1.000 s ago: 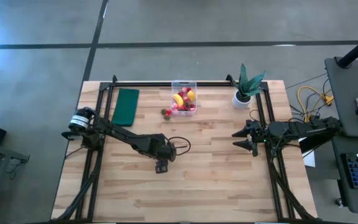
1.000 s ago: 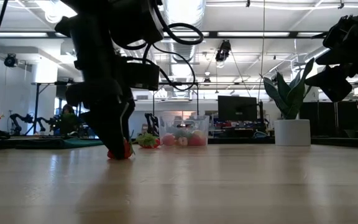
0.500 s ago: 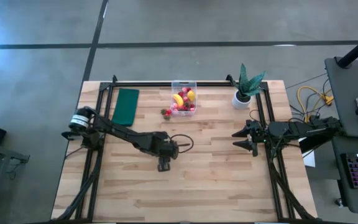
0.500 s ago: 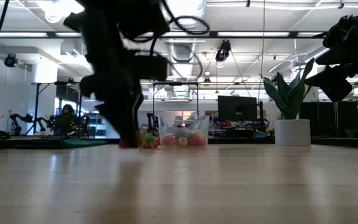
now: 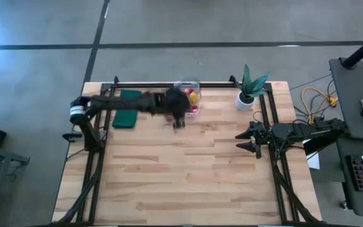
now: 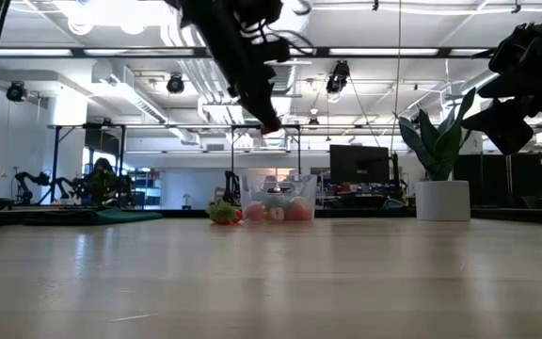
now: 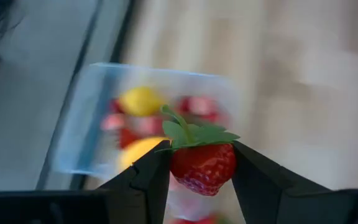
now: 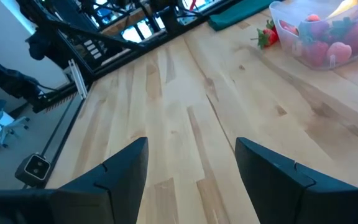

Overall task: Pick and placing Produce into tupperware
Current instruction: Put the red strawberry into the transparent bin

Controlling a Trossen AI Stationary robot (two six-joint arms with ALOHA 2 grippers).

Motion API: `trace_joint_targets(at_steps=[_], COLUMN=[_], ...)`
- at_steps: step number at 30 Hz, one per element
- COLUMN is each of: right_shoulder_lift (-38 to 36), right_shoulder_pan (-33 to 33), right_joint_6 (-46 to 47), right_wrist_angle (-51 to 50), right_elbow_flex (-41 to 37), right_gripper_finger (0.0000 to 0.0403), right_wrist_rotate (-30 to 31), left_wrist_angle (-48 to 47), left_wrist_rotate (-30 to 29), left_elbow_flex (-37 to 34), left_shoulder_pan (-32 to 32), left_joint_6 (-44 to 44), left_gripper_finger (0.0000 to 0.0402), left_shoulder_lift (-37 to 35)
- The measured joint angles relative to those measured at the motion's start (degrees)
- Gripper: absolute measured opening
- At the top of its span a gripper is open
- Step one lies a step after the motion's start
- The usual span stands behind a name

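Swung up from mid-counter toward the far edge, the left end effector (image 5: 178,118) now hangs raised just left of the tupperware (image 5: 191,99), clenched on a red strawberry (image 7: 202,168). Two more strawberries lie on the counter (image 5: 188,176) beside that box of fruit. Far right, the right end effector (image 5: 244,141) waits, fingers apart and holding nothing.

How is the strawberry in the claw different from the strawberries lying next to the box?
The red strawberry with green leaves is pinched in the left claw, up in the air; the red strawberries beside the clear plastic box lie loose on the wooden table. All are red with green leaves.
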Motion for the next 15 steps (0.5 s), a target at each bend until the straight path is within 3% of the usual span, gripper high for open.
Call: trace_joint_targets(at_steps=[6,15], right_shoulder_lift=[0.0,0.0], right_shoulder_pan=[0.0,0.0], right_joint_6=[0.0,0.0], right_wrist_angle=[-0.1,-0.1], right_elbow_flex=[0.0,0.0], right_gripper_finger=[0.0233,0.0233], right_wrist_rotate=[0.0,0.0], left_wrist_angle=[-0.1,4.1], left_wrist_rotate=[5.4,6.2], left_elbow_flex=[1.7,1.8], left_shoulder_pan=[11.6,12.7], left_joint_6=[-4.7,-9.0], left_gripper_finger=[0.0145,0.0251], left_shoulder_lift=[2.7,3.4])
